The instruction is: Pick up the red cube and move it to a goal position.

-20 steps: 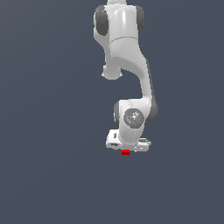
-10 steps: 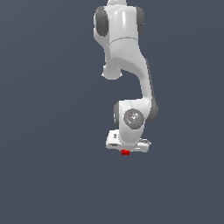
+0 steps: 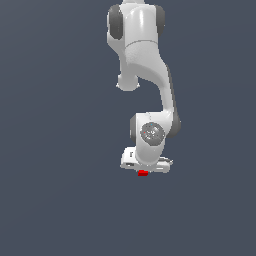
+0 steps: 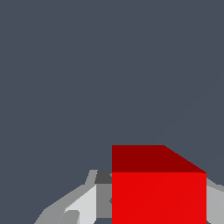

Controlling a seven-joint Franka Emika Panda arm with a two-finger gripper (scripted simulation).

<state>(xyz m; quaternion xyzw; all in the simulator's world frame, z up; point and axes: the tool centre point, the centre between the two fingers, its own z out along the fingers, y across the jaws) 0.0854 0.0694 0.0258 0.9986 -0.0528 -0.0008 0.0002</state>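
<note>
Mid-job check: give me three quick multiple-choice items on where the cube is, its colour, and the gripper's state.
1. Where is the red cube in the exterior view?
A. Directly under the gripper
B. Far off toward that view's left
C. Beside the arm's base

2. What colours do the cube's faces show in the wrist view?
A. Blue and green
B. Bright red and a darker red
C. White and grey

3. What is the gripper's state?
A. Wide open with nothing near it
B. Out of sight
C. Shut on the cube

Answers: 1 A, the cube peeks out just below the white hand. 2 B, one bright face meets a darker one. 3 C, in the wrist view grey fingers flank the cube on both sides.
</note>
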